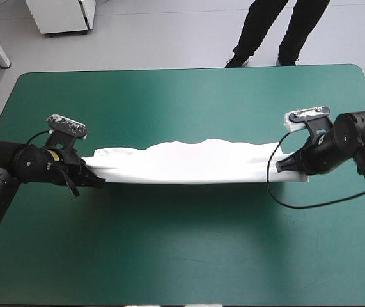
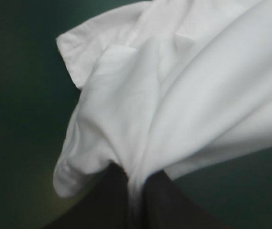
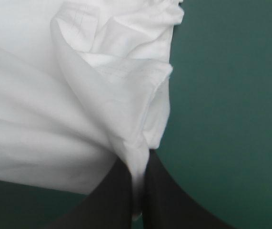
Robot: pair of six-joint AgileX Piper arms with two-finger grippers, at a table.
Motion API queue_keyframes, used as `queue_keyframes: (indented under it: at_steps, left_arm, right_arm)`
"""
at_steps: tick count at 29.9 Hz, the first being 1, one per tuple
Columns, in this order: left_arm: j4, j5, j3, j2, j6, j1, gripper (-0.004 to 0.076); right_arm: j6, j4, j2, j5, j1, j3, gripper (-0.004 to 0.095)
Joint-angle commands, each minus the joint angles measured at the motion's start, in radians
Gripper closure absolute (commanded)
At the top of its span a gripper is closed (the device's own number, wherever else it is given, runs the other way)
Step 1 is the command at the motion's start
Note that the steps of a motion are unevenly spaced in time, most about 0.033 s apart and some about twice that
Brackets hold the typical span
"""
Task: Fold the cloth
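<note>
The white T-shirt [image 1: 192, 163] hangs stretched in a long band across the middle of the teal-green table, held up at both ends. My left gripper [image 1: 99, 180] is shut on the T-shirt at its left end. My right gripper [image 1: 283, 166] is shut on its right end. In the left wrist view the black fingers [image 2: 102, 200] meet on a pinch of T-shirt [image 2: 174, 95], with a sleeve hem spreading ahead of my left gripper [image 2: 135, 187]. In the right wrist view my right gripper [image 3: 136, 188] pinches bunched layers of the T-shirt [image 3: 55, 105], which fan out ahead.
The teal-green cover [image 1: 182, 256] lies bare in front of the T-shirt and behind it toward the far edge. The T-shirt's shadow falls on the table just below the band.
</note>
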Motion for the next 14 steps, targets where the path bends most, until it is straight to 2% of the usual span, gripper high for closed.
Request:
queue_keyframes:
  at_steps: [1, 14]
  left_arm:
    - [0.048, -0.058, -0.088, 0.047, -0.019, -0.001, 0.0746]
    - [0.048, -0.201, -0.137, 0.302, -0.021, -0.001, 0.0746]
  right_arm:
    - [-0.001, -0.016, 0.046, -0.036, -0.001, -0.111, 0.0911]
    - [-0.004, -0.03, 0.35, -0.086, -0.001, -0.331, 0.0925]
